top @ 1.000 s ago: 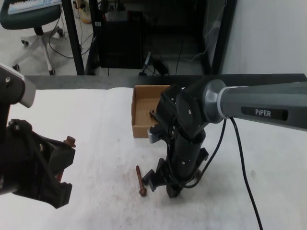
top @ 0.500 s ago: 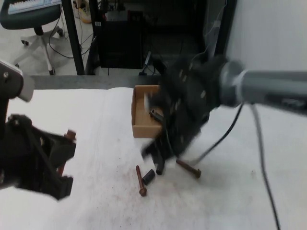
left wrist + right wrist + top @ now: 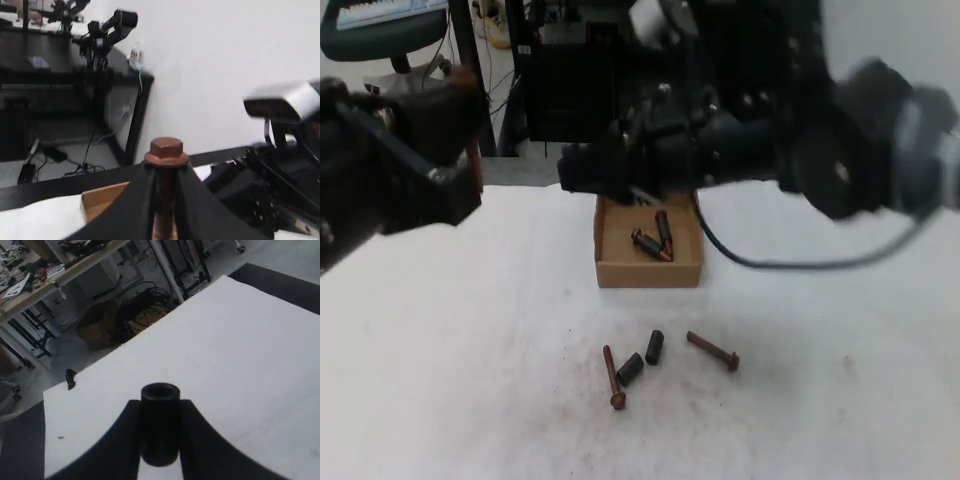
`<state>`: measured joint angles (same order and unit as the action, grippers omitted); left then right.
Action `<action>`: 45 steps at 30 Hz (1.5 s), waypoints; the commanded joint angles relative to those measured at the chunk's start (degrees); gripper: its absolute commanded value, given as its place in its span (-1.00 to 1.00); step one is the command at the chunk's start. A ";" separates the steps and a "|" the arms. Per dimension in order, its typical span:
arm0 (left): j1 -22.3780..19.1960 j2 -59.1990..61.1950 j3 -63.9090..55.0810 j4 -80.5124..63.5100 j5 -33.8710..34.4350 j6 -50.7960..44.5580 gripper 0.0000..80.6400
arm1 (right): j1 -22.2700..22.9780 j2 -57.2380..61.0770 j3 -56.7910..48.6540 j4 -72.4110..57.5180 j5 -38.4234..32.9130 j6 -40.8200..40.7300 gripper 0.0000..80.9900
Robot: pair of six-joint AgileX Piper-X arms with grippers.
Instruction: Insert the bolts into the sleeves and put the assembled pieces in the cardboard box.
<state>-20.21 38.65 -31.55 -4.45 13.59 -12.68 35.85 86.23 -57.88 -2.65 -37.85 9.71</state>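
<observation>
My left gripper is shut on a rusty bolt that stands upright with its hex head above the fingers. A black sleeve is clamped in my right gripper, open end up. In the high view both arms hang high over the bench. The left gripper is at the far left, and the right gripper is behind the cardboard box. Two assembled pieces lie in the box. On the white cloth lie two loose bolts and two sleeves.
The white cloth covers the bench, with open room left and right of the loose pieces. Behind the bench stand dark racks and cables, and an office chair is at the back left. The right arm's body shows in the left wrist view.
The right arm has lifted off the bench from beside the loose pieces and swung up behind the box. The left arm has also risen, keeping the bolt.
</observation>
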 commanded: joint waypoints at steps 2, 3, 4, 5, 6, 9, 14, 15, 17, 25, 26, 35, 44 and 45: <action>0.11 0.13 2.98 -12.66 5.43 -5.40 -1.00 | 0.18 -2.47 4.32 -3.98 -1.05 -1.61 -0.98; 0.11 0.62 3.90 -15.65 8.00 -8.13 -1.00 | 0.35 -3.40 7.47 -5.96 -2.18 -2.08 -0.98; 0.11 1.21 4.51 -17.81 10.07 -10.78 -1.00 | 0.67 -4.02 9.35 -7.92 -3.36 -2.08 -0.98; 0.11 2.14 5.15 -20.43 12.85 -13.03 -1.00 | 1.02 -4.56 11.56 -10.48 -4.52 -2.08 -0.98; 0.11 3.35 5.55 -23.11 15.33 -14.54 -1.00 | 1.57 -4.83 13.46 -13.13 -5.68 -2.08 -0.98; 0.00 8.20 6.03 -29.83 23.91 -19.70 -1.00 | 3.72 -4.86 17.42 -19.47 -6.16 -3.16 -0.98; 0.00 16.77 6.03 -39.76 31.70 -26.16 -1.00 | 5.76 -4.86 20.07 -24.09 -5.99 -4.97 -0.98; 0.00 17.81 6.03 -41.54 31.96 -27.05 -1.00 | 5.76 -4.86 20.12 -24.70 -5.79 -4.97 -0.98; 0.00 19.68 6.03 -44.44 31.98 -28.54 -1.00 | 5.44 -4.86 20.10 -26.39 -5.76 -4.97 -0.98; 0.00 20.80 6.03 -46.23 35.00 -27.98 -1.00 | 2.84 -4.86 20.10 -33.60 -5.76 -1.44 -0.98; 0.00 20.80 6.03 -45.86 35.28 -27.35 -1.00 | 2.86 -4.86 20.10 -33.99 -5.76 -1.04 -0.98; 0.00 20.80 6.03 -35.18 35.33 -19.62 -1.00 | 2.99 -4.86 20.10 -34.91 -7.55 3.14 -0.98; 0.00 20.80 6.03 -34.79 35.33 -17.07 -1.00 | 2.99 -4.86 20.10 -34.91 -8.41 3.62 -0.98; 0.00 20.80 6.03 -34.79 35.33 -16.86 -1.00 | 2.99 -4.86 20.10 -34.91 -8.75 3.72 -0.98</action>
<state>-20.21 59.68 -25.49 -39.24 48.13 -30.69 38.90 82.23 -37.67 -36.59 -45.44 12.99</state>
